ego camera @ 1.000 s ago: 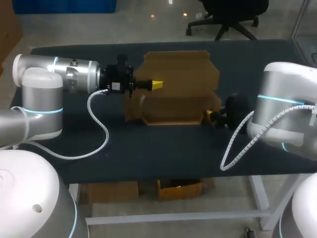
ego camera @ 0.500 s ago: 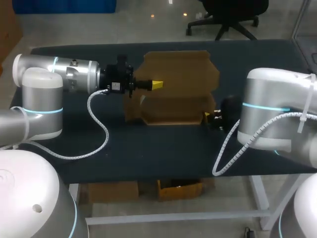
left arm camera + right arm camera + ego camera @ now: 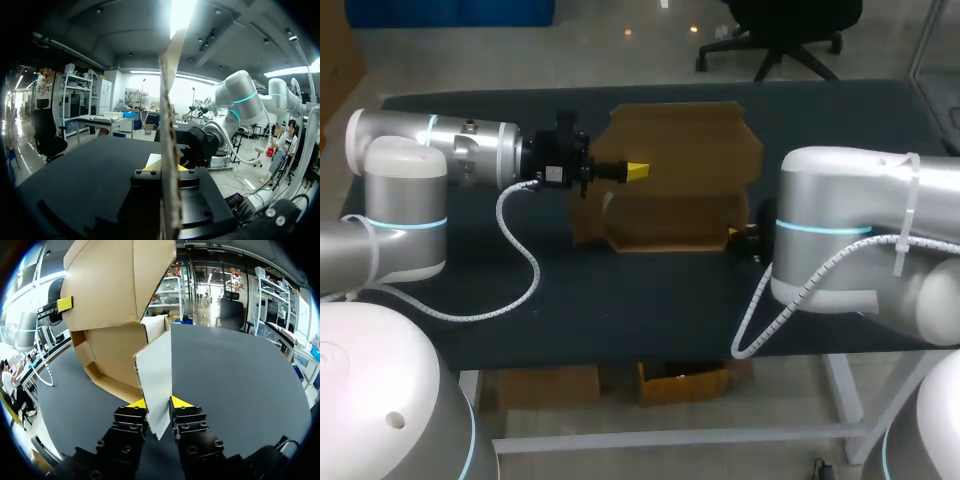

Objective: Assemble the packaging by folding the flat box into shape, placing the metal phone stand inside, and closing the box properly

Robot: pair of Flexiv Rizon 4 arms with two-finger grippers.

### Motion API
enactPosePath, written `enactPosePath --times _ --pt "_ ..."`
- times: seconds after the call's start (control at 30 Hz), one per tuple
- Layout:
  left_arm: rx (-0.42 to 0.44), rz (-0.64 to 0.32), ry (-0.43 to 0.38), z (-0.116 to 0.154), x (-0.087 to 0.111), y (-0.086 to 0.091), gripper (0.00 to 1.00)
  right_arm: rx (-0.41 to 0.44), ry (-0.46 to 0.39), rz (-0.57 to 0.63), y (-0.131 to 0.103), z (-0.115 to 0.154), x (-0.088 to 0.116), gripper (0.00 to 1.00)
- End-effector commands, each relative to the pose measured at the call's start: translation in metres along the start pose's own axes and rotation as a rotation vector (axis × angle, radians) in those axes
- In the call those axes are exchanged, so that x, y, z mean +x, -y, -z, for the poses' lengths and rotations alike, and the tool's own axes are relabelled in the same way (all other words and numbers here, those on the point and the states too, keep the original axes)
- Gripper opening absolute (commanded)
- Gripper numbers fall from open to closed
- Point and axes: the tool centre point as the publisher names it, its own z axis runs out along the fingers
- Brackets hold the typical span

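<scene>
Currently | right gripper [image 3: 157, 402]: part open around the box's pale end flap [image 3: 156, 370] | box [image 3: 675, 200]: half folded, walls partly raised, set mid-table toward the far edge of the table [image 3: 620, 300] | left gripper [image 3: 637, 171]: clamped on the tall rear panel [image 3: 680, 135] | remaining, as judged: folding to be finished, phone stand (not seen) to be inserted, box to be closed

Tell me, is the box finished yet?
Not yet. Done: the box is partly folded, its walls up. In hand: the left gripper pinches the raised lid, and the right gripper is part open around a side flap. Still to do: no phone stand shows anywhere, and the box is open.
</scene>
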Motion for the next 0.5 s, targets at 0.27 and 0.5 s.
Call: enactPosePath --times 0.27,0.5 --pt "0.001 -0.001 0.000 0.000 0.000 -0.003 0.00 0.023 0.226 -0.001 -0.001 -0.006 0.014 0.25" --pt "0.001 -0.001 0.000 0.000 0.000 -0.003 0.00 0.025 0.235 0.010 -0.003 -0.008 0.019 0.27"
